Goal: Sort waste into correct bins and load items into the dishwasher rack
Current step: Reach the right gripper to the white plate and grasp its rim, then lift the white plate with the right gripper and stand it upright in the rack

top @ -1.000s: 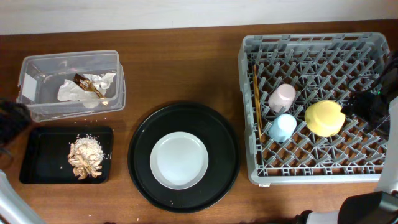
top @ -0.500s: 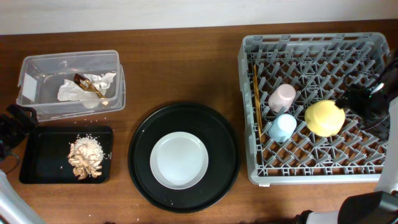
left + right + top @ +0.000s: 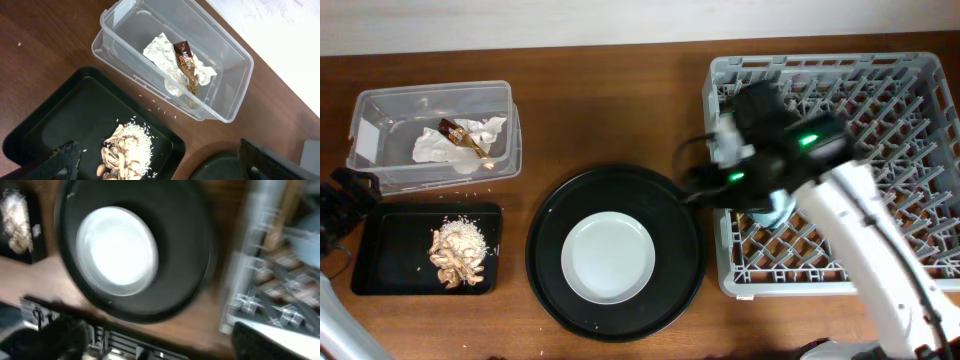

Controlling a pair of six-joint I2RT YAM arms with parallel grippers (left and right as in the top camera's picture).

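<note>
Centrally, the smooth pale grey plate (image 3: pixel 608 258) lies flat inside the large round black tray (image 3: pixel 542 250) on the wooden table (image 3: pixel 610 110). Crumpled white napkins (image 3: pixel 445 146) and a glossy brown wrapper (image 3: pixel 460 135) sit in the clear rounded tub (image 3: pixel 365 115). Crumbly beige scraps (image 3: pixel 458 252) are heaped in the shallow rectangular tray (image 3: pixel 380 255). The right gripper (image 3: pixel 157 330), blurred, hangs over the round tray's edge beside the grey lattice rack (image 3: pixel 880 80), jaws wide apart and empty. The left gripper (image 3: pixel 157 147) is spread wide too, holding nothing.

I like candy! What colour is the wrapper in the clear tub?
Brown wrapper, clearest in left wrist view.
</note>
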